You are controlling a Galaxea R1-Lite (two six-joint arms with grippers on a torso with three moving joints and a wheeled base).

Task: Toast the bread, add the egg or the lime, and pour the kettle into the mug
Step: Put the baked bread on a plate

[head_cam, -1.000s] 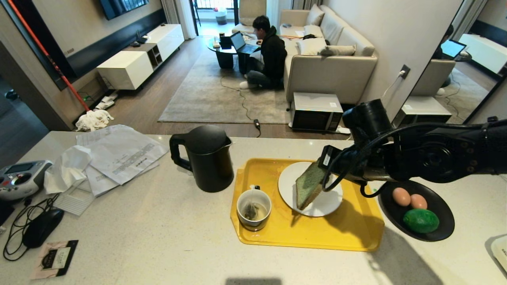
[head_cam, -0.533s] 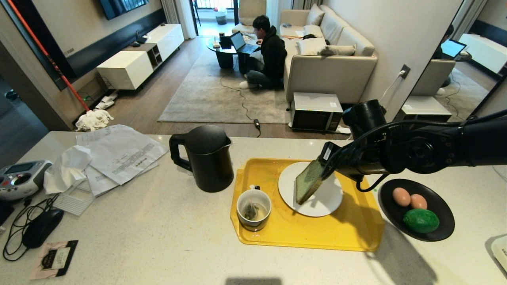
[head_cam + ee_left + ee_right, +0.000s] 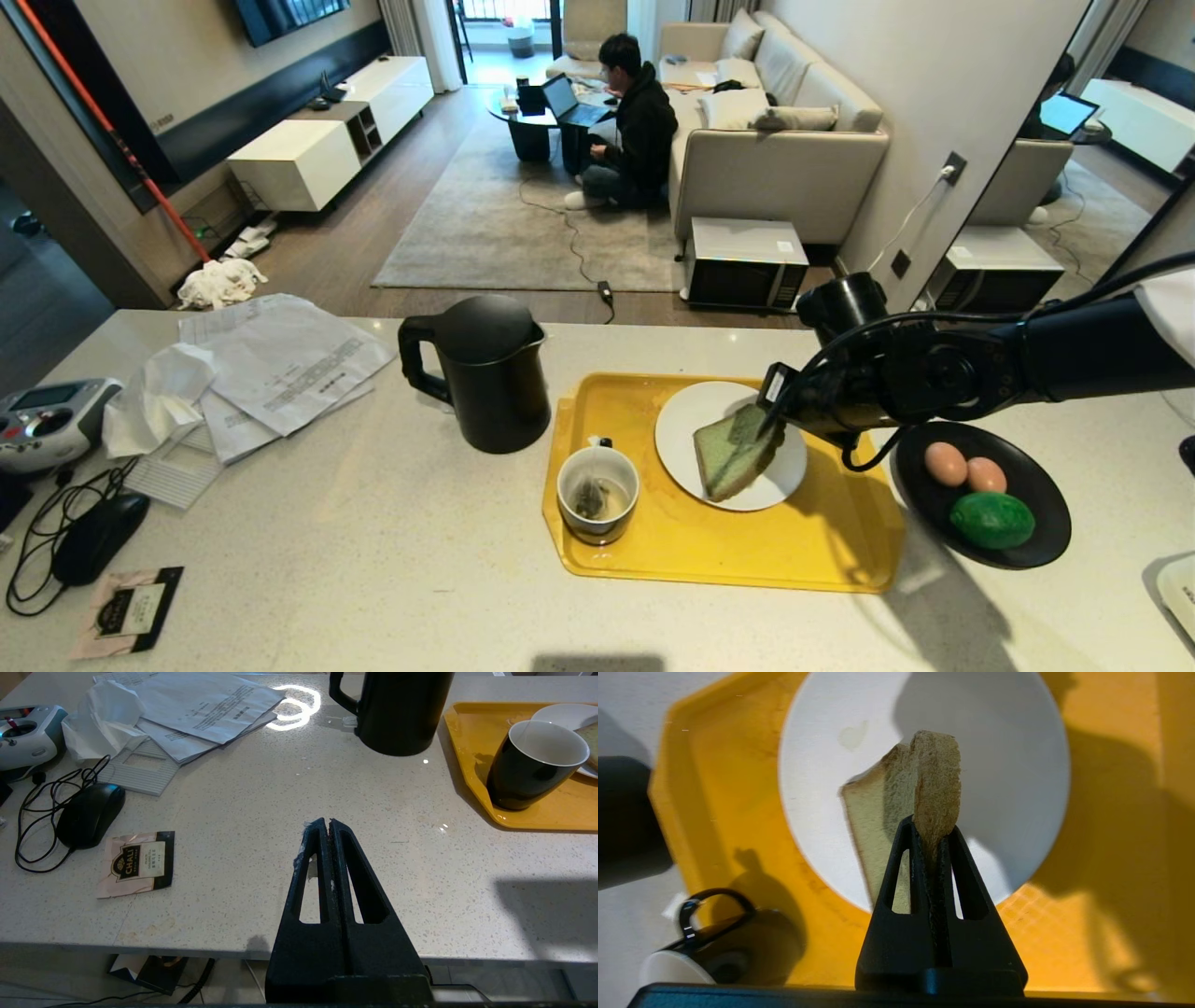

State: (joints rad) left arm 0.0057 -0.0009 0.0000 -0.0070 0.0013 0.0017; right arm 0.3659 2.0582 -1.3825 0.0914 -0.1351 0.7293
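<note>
Bright daylit room, glare rings on counter [image 3: 261, 788], hard arm shadows, bowed wide-angle edges

On the counter [image 3: 392, 560] stand one kettle [image 3: 490, 378], one yellow tray [image 3: 840, 560] and one black dish [image 3: 1046, 537]. The tray holds one mug [image 3: 597, 509], with one tea bag [image 3: 590, 497] in it, and one white plate [image 3: 686, 434] with one bread slice [image 3: 733, 453]. The dish carries two eggs [image 3: 946, 463] and one lime [image 3: 991, 520]. At far left lie several sheets of paper [image 3: 289, 359], one mouse [image 3: 98, 537], one controller [image 3: 47, 425] and one tea sachet [image 3: 131, 611]. One person [image 3: 639, 126] sits beyond, and two grippers show: left gripper [image 3: 325, 823], right gripper [image 3: 930, 833].
</note>
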